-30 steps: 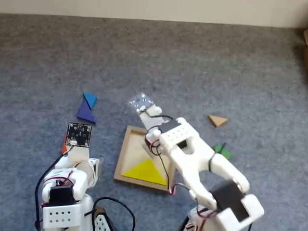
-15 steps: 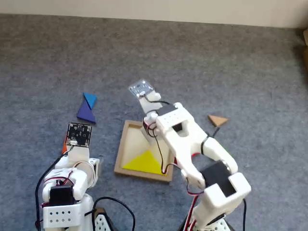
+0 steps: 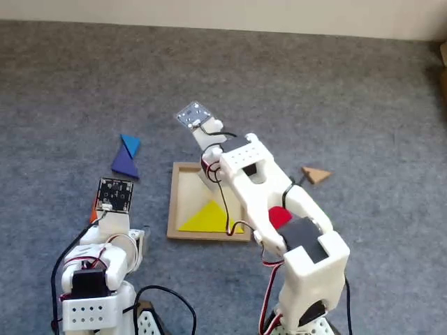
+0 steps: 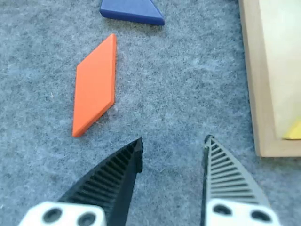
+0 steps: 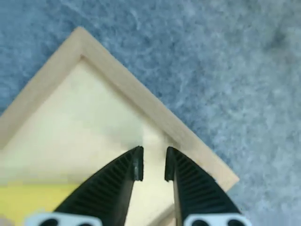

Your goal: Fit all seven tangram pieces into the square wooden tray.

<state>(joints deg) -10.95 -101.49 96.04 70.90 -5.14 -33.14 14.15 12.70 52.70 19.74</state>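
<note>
Tray [image 3: 172,202] has slid forward and squared up, right arm swinging with it
Left gripper [image 4: 173,143] hangs jaws apart, orange parallelogram [image 4: 94,84] just ahead, long axis pointing away, left arm nearest; yellow triangle [image 3: 206,218] lies in the tray; right gripper [image 5: 153,157], fingers nearly together on nothing, sits just inside its far wall

Smooth pale wooden tray [image 3: 172,202], rough grey felt carpet [image 3: 335,91], matt orange piece [image 4: 94,84]
</note>
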